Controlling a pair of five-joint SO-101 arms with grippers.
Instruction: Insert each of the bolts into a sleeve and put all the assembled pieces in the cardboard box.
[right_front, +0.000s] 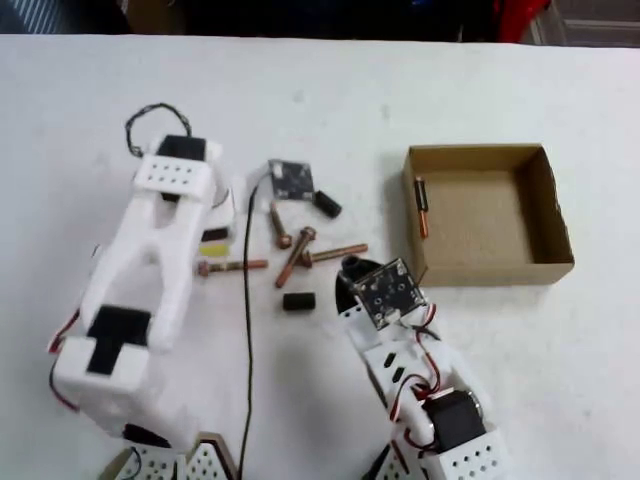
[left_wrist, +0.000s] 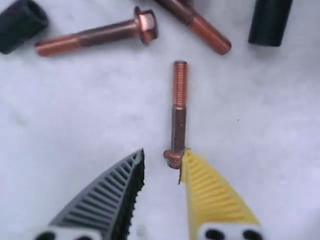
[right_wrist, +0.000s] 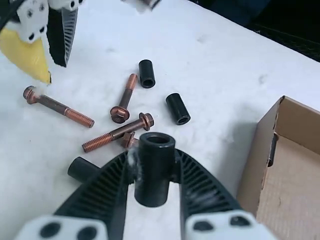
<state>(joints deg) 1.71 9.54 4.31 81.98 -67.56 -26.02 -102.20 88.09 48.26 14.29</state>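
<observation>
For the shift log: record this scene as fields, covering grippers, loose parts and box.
left gripper: open, yellow fingertip at a bolt head
right gripper: shut on a sleeve
loose bolts: four on the table
loose sleeves: three on the table
cardboard box: one assembled piece inside

bolt (right_wrist: 128, 141) hidden behind held sleeve (right_wrist: 155, 172), box (right_wrist: 257, 155) cropped

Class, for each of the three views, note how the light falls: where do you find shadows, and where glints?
High view: the table is evenly bright, with only soft shadows beside the arms. Left wrist view: the bolt glints along its thread, hardly shadowed. Right wrist view: the sleeve in the right pincer catches light on its rim.
</observation>
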